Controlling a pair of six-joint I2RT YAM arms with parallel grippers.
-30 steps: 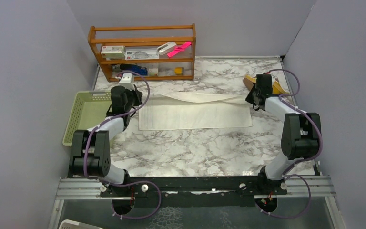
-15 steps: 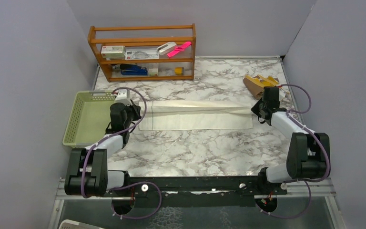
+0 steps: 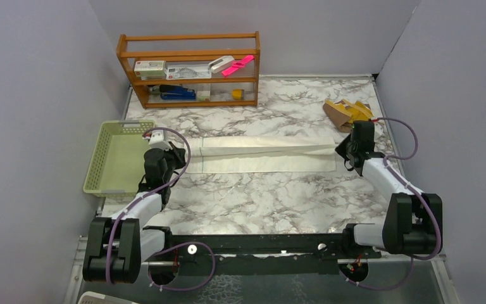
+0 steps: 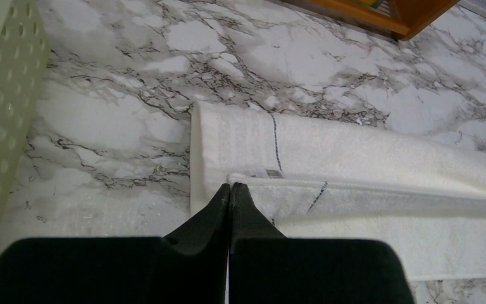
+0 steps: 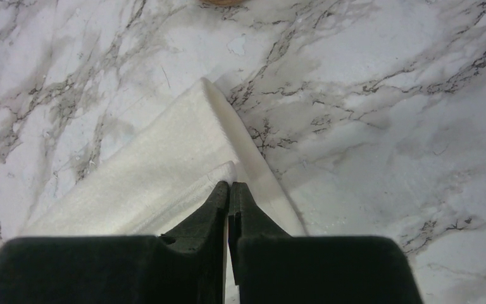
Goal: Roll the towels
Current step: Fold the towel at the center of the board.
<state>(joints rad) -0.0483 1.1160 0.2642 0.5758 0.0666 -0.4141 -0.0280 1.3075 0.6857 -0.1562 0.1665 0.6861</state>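
The white towel (image 3: pixel 262 156) lies as a long strip across the marble table, its far edge folded over toward the near side. My left gripper (image 3: pixel 178 154) is shut on the folded-over corner at the strip's left end (image 4: pixel 230 185); the white towel (image 4: pixel 367 164) runs off to the right from there. At the right end my right gripper (image 3: pixel 340 151) is shut on the other folded corner (image 5: pixel 230 183), with the white towel (image 5: pixel 152 158) stretching left. The mustard-yellow and brown towel (image 3: pixel 347 112) lies bunched at the back right, beyond the right gripper.
A pale green basket (image 3: pixel 119 125) stands at the table's left edge, close beside my left arm, and shows in the left wrist view as a perforated basket wall (image 4: pixel 0 95). A wooden shelf (image 3: pixel 190 66) with small items stands at the back. Grey walls enclose both sides.
Both grippers have drawn back toward the near side with the white towel's far edge, folding it over into a narrower strip. The towel now lies flatter.
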